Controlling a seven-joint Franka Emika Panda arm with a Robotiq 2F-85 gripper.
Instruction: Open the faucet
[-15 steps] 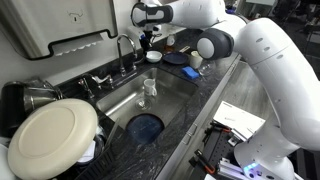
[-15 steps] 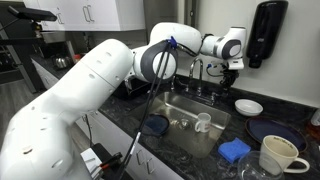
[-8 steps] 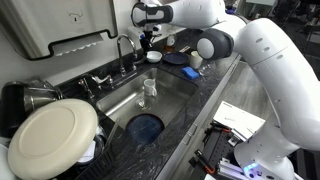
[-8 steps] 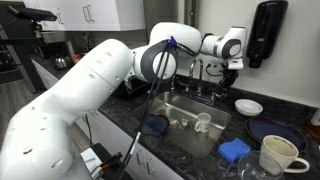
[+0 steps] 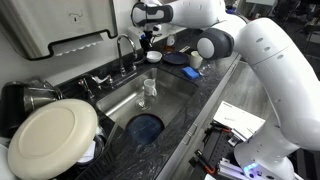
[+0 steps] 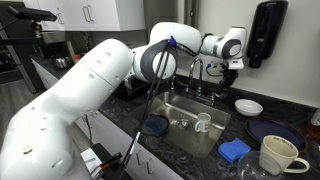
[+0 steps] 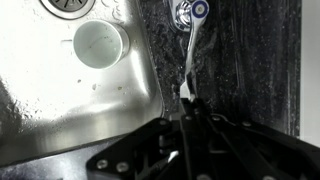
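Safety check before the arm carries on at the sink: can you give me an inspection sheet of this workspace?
Surface: dark speckled stone counter around a steel sink.
Job's things: tall chrome gooseneck faucet behind the sink; its chrome lever handle lies over the counter.
Clutter: white cup and blue plate in the sink; large white plate, white bowl, blue sponge and cream mug around it.
Hand: robot hand at the lever's tip; nearly shut.
Cables: black cable hanging along the arm.
Surroundings: black wall dispenser, steel wall box, papers.
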